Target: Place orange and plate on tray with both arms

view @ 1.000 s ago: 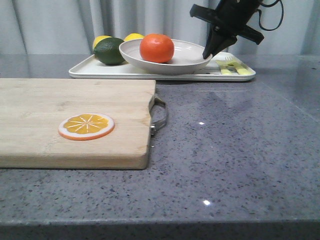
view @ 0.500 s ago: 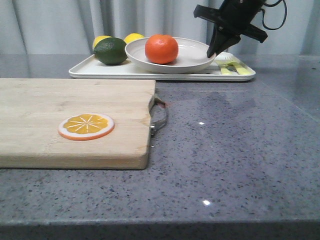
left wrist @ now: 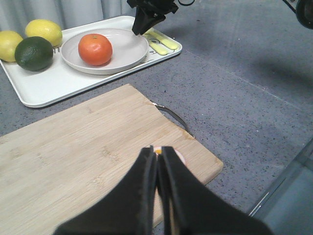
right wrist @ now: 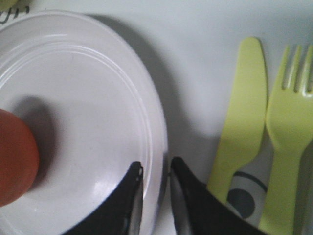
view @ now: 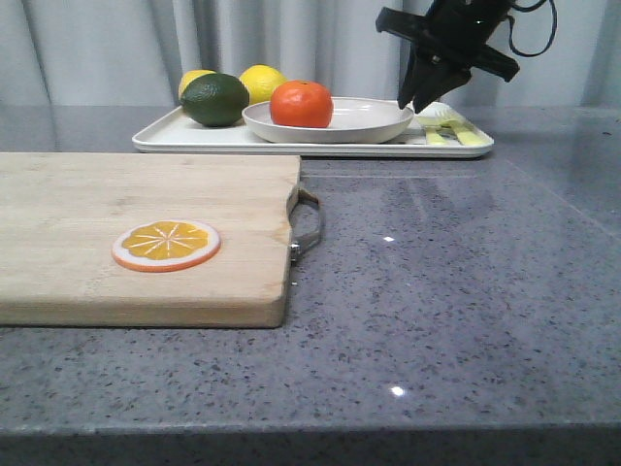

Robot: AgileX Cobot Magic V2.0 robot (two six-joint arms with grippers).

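Observation:
The orange (view: 302, 104) sits in the off-white plate (view: 369, 121), which lies flat on the white tray (view: 194, 141) at the back of the table. My right gripper (view: 408, 103) is at the plate's right rim. In the right wrist view its jaws (right wrist: 155, 171) straddle the rim (right wrist: 156, 122), slightly open, with a thin gap at the outer finger. The orange (right wrist: 14, 161) shows at the edge of that view. My left gripper (left wrist: 157, 149) is shut and empty, above the wooden cutting board. It does not show in the front view.
A wooden cutting board (view: 146, 194) with a metal handle lies at the front left, with an orange slice disc (view: 166, 244) on it. A dark green lime (view: 212, 99) and two lemons (view: 260, 83) sit on the tray's left. Yellow-green utensils (view: 451, 126) lie at the tray's right end.
The plate with the orange has come down from a tilted, lifted position to lie flat on the tray. My right gripper's jaws have loosened at the rim. The left arm has not visibly moved.

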